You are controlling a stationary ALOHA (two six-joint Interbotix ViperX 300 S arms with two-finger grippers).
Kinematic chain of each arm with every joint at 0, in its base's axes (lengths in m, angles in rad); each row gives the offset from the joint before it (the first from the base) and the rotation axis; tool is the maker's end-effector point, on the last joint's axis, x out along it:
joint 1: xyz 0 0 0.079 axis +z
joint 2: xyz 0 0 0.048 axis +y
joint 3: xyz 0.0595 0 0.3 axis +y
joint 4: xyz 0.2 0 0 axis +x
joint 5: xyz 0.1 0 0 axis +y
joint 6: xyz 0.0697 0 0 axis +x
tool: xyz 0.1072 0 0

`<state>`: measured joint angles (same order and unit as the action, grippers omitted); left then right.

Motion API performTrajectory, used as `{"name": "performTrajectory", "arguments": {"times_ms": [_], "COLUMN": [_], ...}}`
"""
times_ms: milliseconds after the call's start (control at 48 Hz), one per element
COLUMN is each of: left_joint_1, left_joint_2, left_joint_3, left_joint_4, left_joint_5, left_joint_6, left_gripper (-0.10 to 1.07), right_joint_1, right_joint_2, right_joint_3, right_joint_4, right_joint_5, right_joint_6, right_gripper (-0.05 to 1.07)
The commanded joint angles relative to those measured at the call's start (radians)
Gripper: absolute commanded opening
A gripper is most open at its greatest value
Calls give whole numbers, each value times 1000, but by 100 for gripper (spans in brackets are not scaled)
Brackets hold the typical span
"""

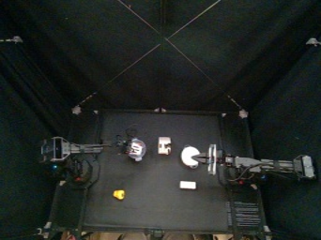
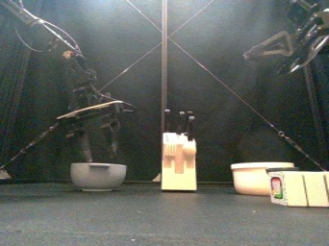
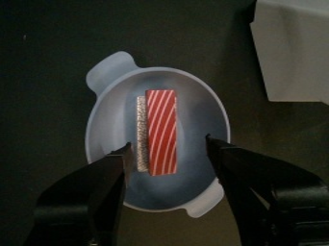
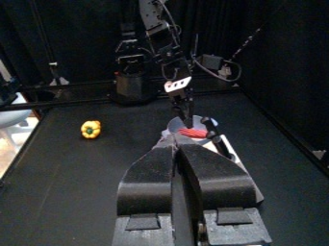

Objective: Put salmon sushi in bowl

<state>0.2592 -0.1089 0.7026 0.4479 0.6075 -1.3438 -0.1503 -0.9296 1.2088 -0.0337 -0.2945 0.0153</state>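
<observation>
We see the salmon sushi [image 3: 160,132] lying flat inside the pale bowl [image 3: 113,72], lengthwise along its floor, and the left tool [image 3: 164,173] hangs straight above it with its jaws spread wide to either side of the piece, gripping nothing. In the front view that bowl [image 2: 98,176] sits on the tabletop [image 2: 154,216] under the left arm. We judge the placing itself done, so the risks lie in getting away cleanly.

If the left tool lifts off at a slant, one jaw could catch the bowl's rim and drag or tip it, spilling the sushi. If the jaws shut again before rising, they could pick the piece back up. The white block [image 3: 293,48] stands just beside the bowl, so a sideways swing might knock it.

The right tool [image 4: 178,161] rests well apart at the other side, its jaws pressed together; we expect no trouble from it.

As for writing, the box [image 2: 303,187] near the front edge carries a small coloured mark, but we cannot read it. We find no legible brand elsewhere.
</observation>
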Motion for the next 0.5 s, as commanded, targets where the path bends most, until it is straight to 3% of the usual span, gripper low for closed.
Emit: {"name": "performTrajectory", "arguments": {"times_ms": [0,479], "left_joint_1": [2,-2], "left_joint_2": [-3,-5], "left_joint_3": [-11,-11], "left_joint_4": [5,18], "left_joint_5": [0,0], "left_joint_6": [-2,0], "left_gripper": [95,95], "right_joint_1": [-2,-3], "right_joint_2": [5,5], "right_joint_3": [-20,-21], "right_joint_4": [2,2], "right_joint_5": [-9,-9], "right_joint_6": [2,2], "right_gripper": [2,2]}}
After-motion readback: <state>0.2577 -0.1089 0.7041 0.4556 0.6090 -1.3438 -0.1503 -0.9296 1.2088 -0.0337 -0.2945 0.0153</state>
